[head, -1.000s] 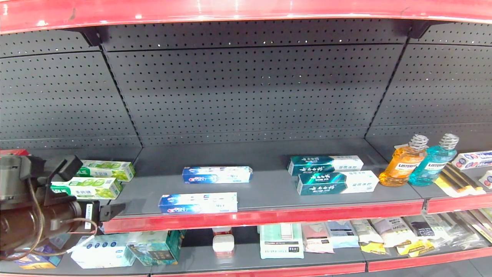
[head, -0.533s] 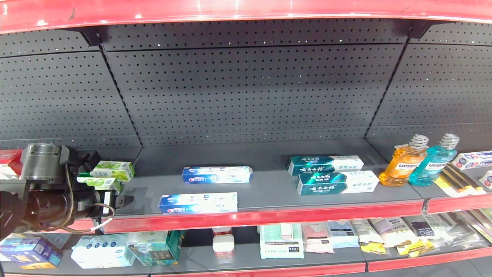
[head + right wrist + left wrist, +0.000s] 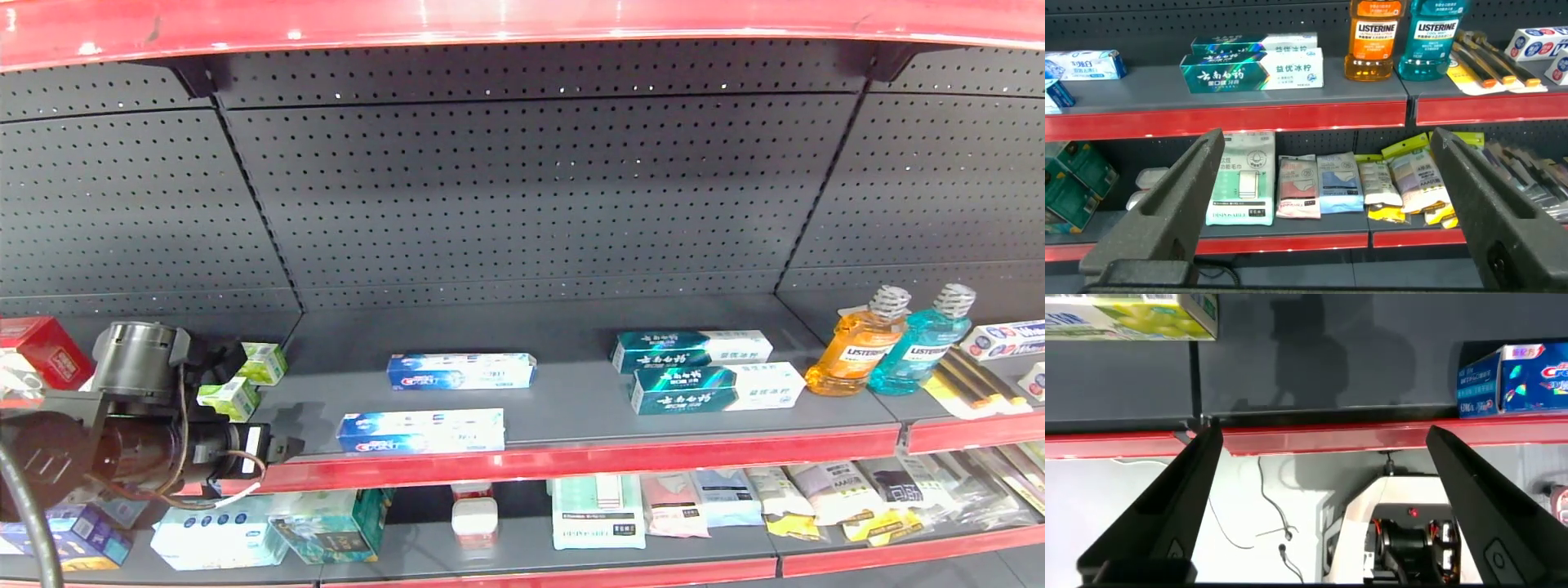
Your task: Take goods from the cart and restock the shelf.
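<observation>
**Both grippers empty at the toothpaste shelf**

The middle shelf [image 3: 571, 327] is only thinly stocked. At its left end two green toothpaste boxes [image 3: 263, 362] are laid one behind the other. Two blue toothpaste boxes [image 3: 461, 370] follow toward the centre, and two teal toothpaste boxes [image 3: 717, 386] lie side by side right of centre. Wide bare board is left between and behind these pairs.

The left gripper [image 3: 1323, 437] is held just before the shelf's red front lip [image 3: 571, 457], near the green boxes. Its jaws are spread wide and nothing is grasped. The right gripper [image 3: 1327, 135] is likewise spread and empty, and is pointed at the shelf front from farther back.

With no goods in either gripper, the step in hand is judged to be the fetching of the next item. For that, an arm would have to be drawn clear of the lip and taken to the cart, where a box would be gripped across its narrow faces.

On either side of the divide from the next bay to the right an orange mouthwash bottle [image 3: 857, 347] and a blue mouthwash bottle [image 3: 918, 343] are stood upright and touching. On the lower shelf [image 3: 531, 551] tissue packs [image 3: 219, 531] and flat packets [image 3: 596, 510] are stored.
</observation>
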Robot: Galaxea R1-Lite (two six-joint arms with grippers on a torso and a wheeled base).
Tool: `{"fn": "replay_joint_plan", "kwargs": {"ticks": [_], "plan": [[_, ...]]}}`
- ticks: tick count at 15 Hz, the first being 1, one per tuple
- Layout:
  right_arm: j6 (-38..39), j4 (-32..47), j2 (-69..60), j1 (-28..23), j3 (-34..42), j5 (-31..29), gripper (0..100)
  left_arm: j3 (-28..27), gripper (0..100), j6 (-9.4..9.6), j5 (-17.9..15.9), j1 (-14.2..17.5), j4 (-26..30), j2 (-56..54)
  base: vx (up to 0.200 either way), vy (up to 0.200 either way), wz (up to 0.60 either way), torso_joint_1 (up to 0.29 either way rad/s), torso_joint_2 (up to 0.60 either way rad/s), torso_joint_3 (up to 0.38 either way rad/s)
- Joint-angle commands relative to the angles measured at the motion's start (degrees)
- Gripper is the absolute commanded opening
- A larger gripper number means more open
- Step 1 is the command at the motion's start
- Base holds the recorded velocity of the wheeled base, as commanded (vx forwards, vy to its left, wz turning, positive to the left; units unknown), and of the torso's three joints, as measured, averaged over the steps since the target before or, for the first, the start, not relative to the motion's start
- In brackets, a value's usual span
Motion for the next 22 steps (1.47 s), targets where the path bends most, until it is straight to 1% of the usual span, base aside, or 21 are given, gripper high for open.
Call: {"fn": "replay_joint_plan", "kwargs": {"ticks": [1,5,10,16,22], "plan": [[-0.01,0.06,-0.02,0.01,0.0,0.01,100,0.03,100,-0.02,-0.01,-0.24,-0.01,0.82,0.0,0.0,0.0,0.0,0.0,0.0],[-0.01,-0.02,-0.02,0.01,0.0,0.01,100,-1.2,100,-0.11,-0.01,-0.24,-0.63,3.81,0.0,0.0,0.0,0.0,0.0,0.0],[-0.01,-0.02,-0.02,0.01,0.0,0.01,100,-1.82,100,-0.11,-0.45,-1.03,-4.76,6.36,0.0,0.0,0.0,0.0,0.0,0.0],[-0.01,-0.02,-0.02,0.01,0.0,0.01,100,-3.22,100,-0.11,-0.53,-2.62,-5.11,7.24,0.0,0.0,0.0,0.0,0.0,0.0],[-0.01,-0.02,-0.02,0.01,0.0,0.01,100,-3.4,100,-0.11,-0.53,-3.41,-5.2,7.76,0.0,0.0,0.0,0.0,0.0,0.0]]}}
